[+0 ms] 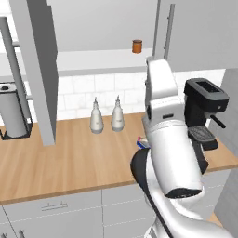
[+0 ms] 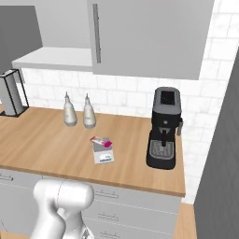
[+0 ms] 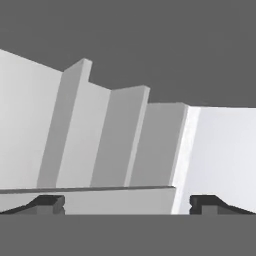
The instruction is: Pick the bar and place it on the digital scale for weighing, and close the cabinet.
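While the bar [image 2: 101, 141] is seen lying on the digital scale [image 2: 102, 153], the cabinet [image 1: 37, 69] door is left swung open.

Placing is judged done; closing is left. The gripper [image 3: 127, 204] is set wide with nothing between its tips, aimed at pale cabinet panels. Bar and scale are shown plainly on the counter [image 2: 42, 144] beside the coffee machine [image 2: 164, 128] in the right base view; in the left base view they are mostly hidden behind the arm, but the open door and a brown jar [image 1: 137, 46] on the shelf are shown.
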